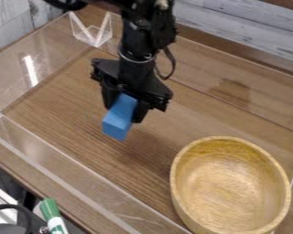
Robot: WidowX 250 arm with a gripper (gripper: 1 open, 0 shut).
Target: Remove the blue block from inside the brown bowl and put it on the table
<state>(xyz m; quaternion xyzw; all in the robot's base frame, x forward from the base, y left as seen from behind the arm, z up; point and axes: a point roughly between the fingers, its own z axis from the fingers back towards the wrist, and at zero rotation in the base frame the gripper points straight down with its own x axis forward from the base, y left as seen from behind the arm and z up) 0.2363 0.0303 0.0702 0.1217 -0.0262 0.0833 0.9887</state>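
Wood-grain bench (222, 87) spread across the view, walled along its edges by clear acrylic panels (63, 178). Brown bowl (231, 187) sat at the lower right of the bench, round, shallow, thick-rimmed, nothing lying inside it. Black robot arm (146, 32) reached down from the top of the view over the middle-left of the bench, well apart from the bowl. Tool (127, 102) pointed steeply downward, clamped shut on the blue block (120, 118). Block hung tilted from the jaws, upper end hidden between them, lower end jutting out below toward the bench surface, left of the bowl and outside it. Could not tell whether the lower end touched the wood
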